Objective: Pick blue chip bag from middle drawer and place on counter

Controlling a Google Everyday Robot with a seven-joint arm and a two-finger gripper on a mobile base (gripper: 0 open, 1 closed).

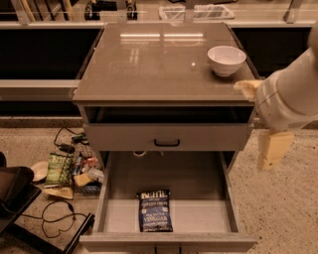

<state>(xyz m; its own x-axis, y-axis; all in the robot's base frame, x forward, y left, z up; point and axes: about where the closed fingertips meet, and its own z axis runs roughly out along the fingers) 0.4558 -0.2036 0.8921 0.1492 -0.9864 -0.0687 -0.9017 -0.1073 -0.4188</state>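
The blue chip bag point(155, 210) lies flat on the pale floor of the open middle drawer point(115, 213), near its front edge. The counter point(149, 64) is the glossy top of the grey cabinet, with a white bowl point(226, 60) at its right back. My gripper point(259, 119) hangs at the cabinet's right side, level with the counter's front right corner, well above and to the right of the bag. Its pale fingers point(272, 149) are spread apart with nothing between them.
The shallow upper drawer front with a black handle point(166, 143) is shut above the open drawer. On the floor to the left lie a green snack bag point(59, 168), cables, small items and a black object point(15, 198). Wire trays point(194, 11) stand behind the counter.
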